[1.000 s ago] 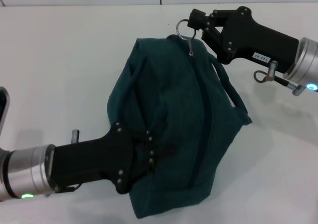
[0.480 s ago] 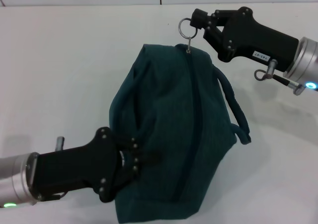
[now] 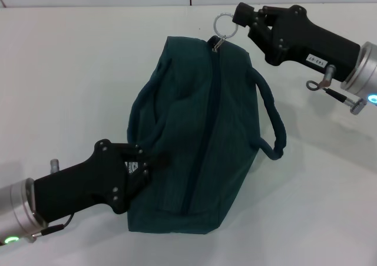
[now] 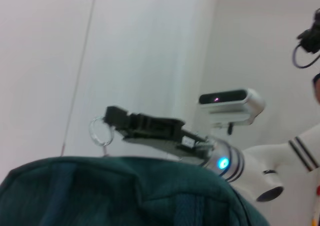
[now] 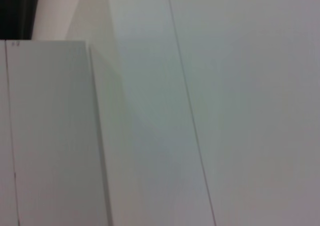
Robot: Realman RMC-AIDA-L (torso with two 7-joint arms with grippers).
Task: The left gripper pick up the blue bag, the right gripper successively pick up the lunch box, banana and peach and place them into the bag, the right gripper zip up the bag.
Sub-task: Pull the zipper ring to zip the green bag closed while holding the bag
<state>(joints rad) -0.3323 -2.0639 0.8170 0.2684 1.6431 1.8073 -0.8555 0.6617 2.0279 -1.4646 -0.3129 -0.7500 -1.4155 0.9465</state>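
Zipper run to the bag's far end

The right gripper [image 3: 238, 19] pinches the ring pull [image 3: 223, 25]; the left gripper [image 3: 148, 162] clamps the blue bag [image 3: 200, 136] by its near side on the table [image 3: 70, 71]. Judged best: pull straight along the zip, left holding the fabric taut.

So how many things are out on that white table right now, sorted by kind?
Blue bag: 1
Ring zipper pull: 1
Robot claws: 2, the left claw on the bag's side, the right claw on the ring
Food items in sight: 0
Total: 4
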